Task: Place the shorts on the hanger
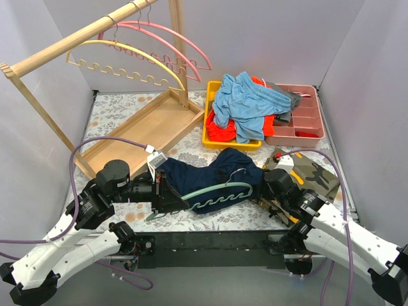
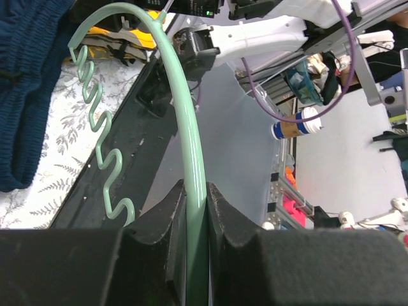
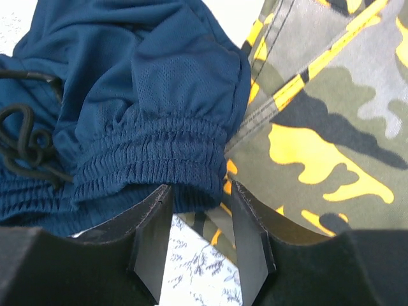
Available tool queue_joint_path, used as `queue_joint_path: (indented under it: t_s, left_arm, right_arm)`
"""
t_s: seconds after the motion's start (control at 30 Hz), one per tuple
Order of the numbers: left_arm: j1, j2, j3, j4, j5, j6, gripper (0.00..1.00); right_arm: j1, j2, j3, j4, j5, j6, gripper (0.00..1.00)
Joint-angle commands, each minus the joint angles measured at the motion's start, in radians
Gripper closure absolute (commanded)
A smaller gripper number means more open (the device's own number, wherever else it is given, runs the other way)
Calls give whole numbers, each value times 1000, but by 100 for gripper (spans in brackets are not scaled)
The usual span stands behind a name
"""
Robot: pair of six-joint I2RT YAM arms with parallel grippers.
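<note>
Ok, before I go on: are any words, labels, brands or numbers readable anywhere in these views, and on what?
No text can be read in any view.
Blue and brown cup in the background of the left wrist view: its print is too blurred to read.
Dark navy fabric shorts, pale mint-green arched hanger, camouflage garment: no lettering visible.

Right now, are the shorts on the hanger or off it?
Off. The hanger is held above the crumpled shorts; the arch in the left gripper, jaws shut, is bare.
</note>
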Motion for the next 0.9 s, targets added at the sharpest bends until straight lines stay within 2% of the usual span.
queue_joint_path:
  t_s: [0.0, 0.1, 0.13, 0.33, 0.5, 0.7, 0.87]
  left_arm:
    - [-3, -10, -37, 133, -48, 27, 100]
    - [-3, -20, -66, 181, -100, 49, 100]
    - [-3, -22, -75, 194, -111, 55, 100]
    - [-3, -60, -133, 289, -175, 92, 100]
    - [-3, -66, -187, 351, -177, 118, 100]
    - [-3, -114, -302, 529, -241, 101, 100]
    - [-3, -215, -428, 789, -301, 67, 100]
  right_arm:
    - [-3, 48, 36, 114, 72, -60, 52]
    - [-3, 104, 84, 125, 92, -99, 71]
    - [-3, 116, 99, 125, 94, -109, 80]
    - [-3, 216, 240, 120, 80, -184, 95]
    - [-6, 337, 371, 119, 28, -239, 99]
    - [-18, 458, 634, 68, -47, -317, 99]
    - [-17, 547, 850, 7, -139, -347, 99]
